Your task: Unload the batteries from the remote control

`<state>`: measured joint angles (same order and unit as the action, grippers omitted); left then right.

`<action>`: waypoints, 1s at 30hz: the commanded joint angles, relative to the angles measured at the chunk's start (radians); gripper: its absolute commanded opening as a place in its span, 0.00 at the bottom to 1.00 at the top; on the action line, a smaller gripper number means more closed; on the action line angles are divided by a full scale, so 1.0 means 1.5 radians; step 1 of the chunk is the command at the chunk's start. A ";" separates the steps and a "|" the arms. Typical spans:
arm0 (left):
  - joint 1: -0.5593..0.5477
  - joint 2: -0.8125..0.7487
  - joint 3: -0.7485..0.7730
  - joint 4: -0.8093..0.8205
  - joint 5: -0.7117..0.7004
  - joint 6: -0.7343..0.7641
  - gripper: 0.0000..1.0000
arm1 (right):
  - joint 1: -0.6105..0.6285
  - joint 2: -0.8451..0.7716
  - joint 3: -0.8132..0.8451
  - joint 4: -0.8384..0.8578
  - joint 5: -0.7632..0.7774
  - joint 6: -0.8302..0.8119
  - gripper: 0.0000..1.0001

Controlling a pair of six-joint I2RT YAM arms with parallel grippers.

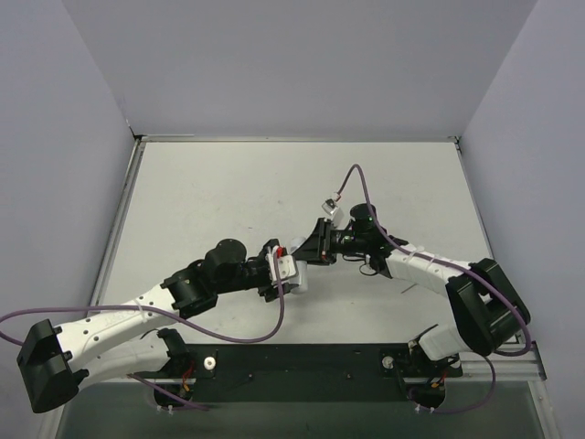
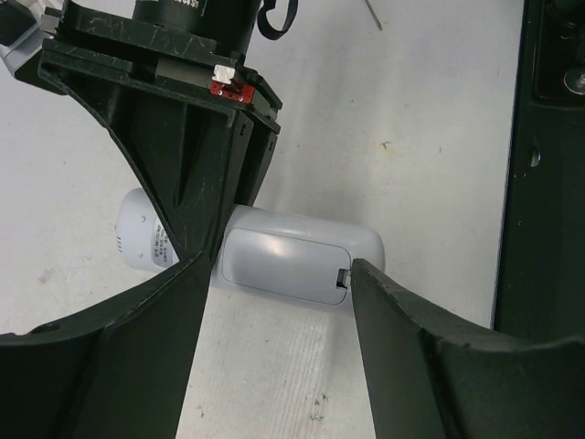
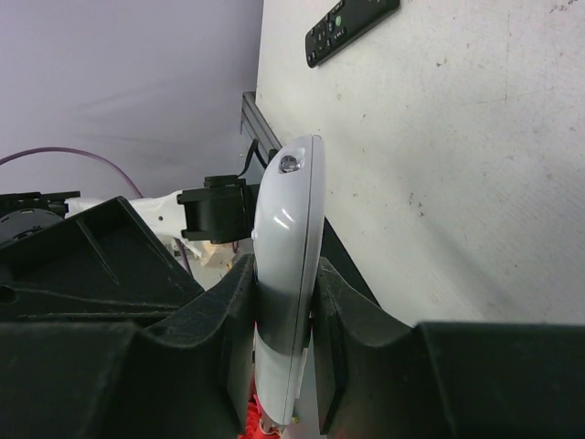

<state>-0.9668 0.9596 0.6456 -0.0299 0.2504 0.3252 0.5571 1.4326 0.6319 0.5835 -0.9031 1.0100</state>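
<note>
**Inspector:** Item and location?

**Assessor:** One white remote (image 2: 315, 242), clamped between the fingers of the right gripper (image 3: 285, 291). The jaws are narrow and pressed against its two broad faces. It is held off the table (image 2: 420, 146), and its far end projects well past the fingertips.

**Inspector:** Condition of the item?

**Assessor:** It has a smooth, rounded, glossy shell that looks slim edge-on. A small clear lens (image 3: 290, 163) sits at the tip pointing away from the right palm. The back faces the left wrist camera. The battery cover (image 2: 279, 265) is seated flush, with a dark latch notch (image 2: 344, 277) at one end. What lies under the cover is hidden.

**Inspector:** The other hand?

**Assessor:** The left gripper (image 2: 280, 263) is spread wide, with one finger on each side of the cover panel, just in front of it. I cannot tell whether either fingertip touches.

**Inspector:** Any markings?

**Assessor:** There is a printed label (image 2: 154, 245) on the remote's back, on the far side of the right gripper's finger from the cover. The print is too small to read.

**Inspector:** Surroundings?

**Assessor:** A black remote (image 3: 352, 26) lies flat on the table, well ahead of the right fingertips. It carries one green button (image 3: 336, 18), and its other keys are indistinct.
</note>
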 commanded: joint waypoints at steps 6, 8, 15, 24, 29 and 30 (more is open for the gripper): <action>-0.002 -0.014 -0.003 0.021 -0.027 0.008 0.76 | 0.002 0.047 0.048 0.130 -0.031 0.049 0.00; -0.002 -0.016 0.003 -0.004 -0.037 0.009 0.79 | 0.000 0.050 0.054 0.117 -0.031 0.043 0.00; -0.003 -0.058 -0.012 -0.020 -0.055 0.023 0.76 | 0.004 0.036 0.048 0.110 -0.029 0.030 0.00; -0.003 -0.054 -0.005 -0.027 -0.020 0.029 0.73 | 0.007 0.023 0.038 0.086 -0.028 0.022 0.00; -0.003 -0.044 -0.005 -0.028 -0.020 0.036 0.73 | 0.008 0.022 0.041 0.078 -0.027 0.023 0.00; -0.003 -0.042 -0.005 -0.028 -0.022 0.036 0.73 | 0.009 0.024 0.042 0.078 -0.027 0.024 0.00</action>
<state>-0.9672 0.8894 0.6285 -0.0792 0.1955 0.3584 0.5617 1.5124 0.6662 0.6682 -0.9150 1.0660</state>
